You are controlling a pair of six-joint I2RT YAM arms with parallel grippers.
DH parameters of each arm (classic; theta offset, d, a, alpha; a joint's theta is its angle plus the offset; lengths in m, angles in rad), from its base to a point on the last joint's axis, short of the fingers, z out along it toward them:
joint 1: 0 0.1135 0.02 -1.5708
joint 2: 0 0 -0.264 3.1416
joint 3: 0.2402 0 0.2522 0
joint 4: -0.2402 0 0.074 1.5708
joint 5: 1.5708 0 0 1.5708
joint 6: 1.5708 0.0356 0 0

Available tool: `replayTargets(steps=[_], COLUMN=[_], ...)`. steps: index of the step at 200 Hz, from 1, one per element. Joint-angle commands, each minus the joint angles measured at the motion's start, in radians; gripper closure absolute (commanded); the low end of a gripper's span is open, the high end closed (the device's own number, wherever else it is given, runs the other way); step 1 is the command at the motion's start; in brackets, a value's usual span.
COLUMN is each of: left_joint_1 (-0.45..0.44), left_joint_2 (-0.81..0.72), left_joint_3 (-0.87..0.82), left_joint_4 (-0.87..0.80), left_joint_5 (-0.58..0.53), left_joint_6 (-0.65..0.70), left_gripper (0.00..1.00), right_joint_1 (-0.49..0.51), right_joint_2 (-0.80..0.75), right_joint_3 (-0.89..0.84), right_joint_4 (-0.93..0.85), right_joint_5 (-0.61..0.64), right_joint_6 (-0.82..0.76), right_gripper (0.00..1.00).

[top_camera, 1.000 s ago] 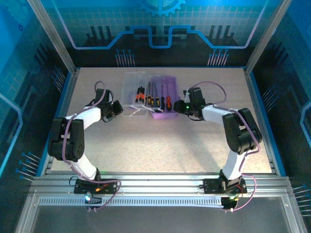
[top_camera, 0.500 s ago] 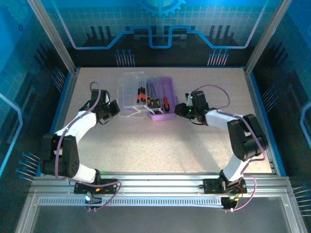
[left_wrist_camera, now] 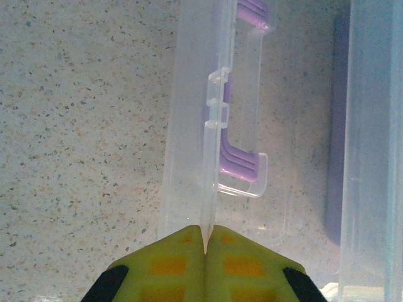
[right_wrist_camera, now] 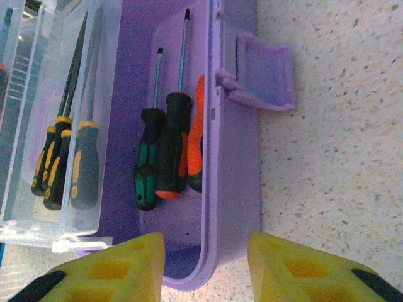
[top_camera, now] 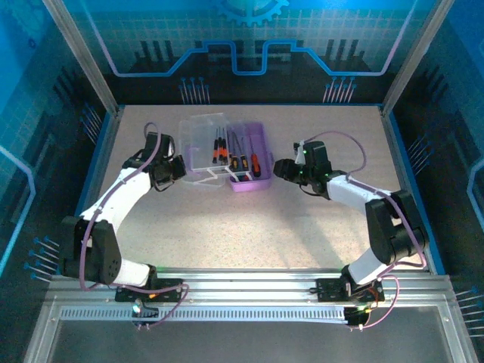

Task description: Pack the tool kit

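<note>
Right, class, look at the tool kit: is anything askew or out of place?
The clear lid looks partly raised, its edge pinched in the left gripper. Inside the purple case, three screwdrivers lie bunched against one wall, handles overlapping.

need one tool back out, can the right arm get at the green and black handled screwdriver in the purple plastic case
Probably yes. The green and black handled screwdriver lies uncovered in the purple plastic case, ahead of the open right gripper; the clear plastic lid sits off to its side.
</note>
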Motion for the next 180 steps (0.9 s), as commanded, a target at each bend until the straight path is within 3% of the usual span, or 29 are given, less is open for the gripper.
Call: replayTargets(steps=[1,85,180], left_joint_1=[-0.023,-0.054,-0.179], left_joint_2=[-0.044,-0.076,-0.101], left_joint_3=[0.065,0.17,0.255], left_joint_4=[-0.06,-0.194,-0.311], left_joint_5=[-0.031,-0.06,-0.069], left_joint_6=[0.037,0.094,0.083], left_gripper=[1.0,1.0,1.0], right_joint_1=[-0.015,-0.002,0.151], right_joint_2=[0.021,0.132,0.194], right_joint_3=[0.02,0.067,0.036], right_joint_4=[-0.038,-0.067,0.039], right_joint_5=[0.037,0.049,-0.033], right_joint_6=[-0.01,-0.015,0.033], right_gripper=[0.59,0.59,0.59])
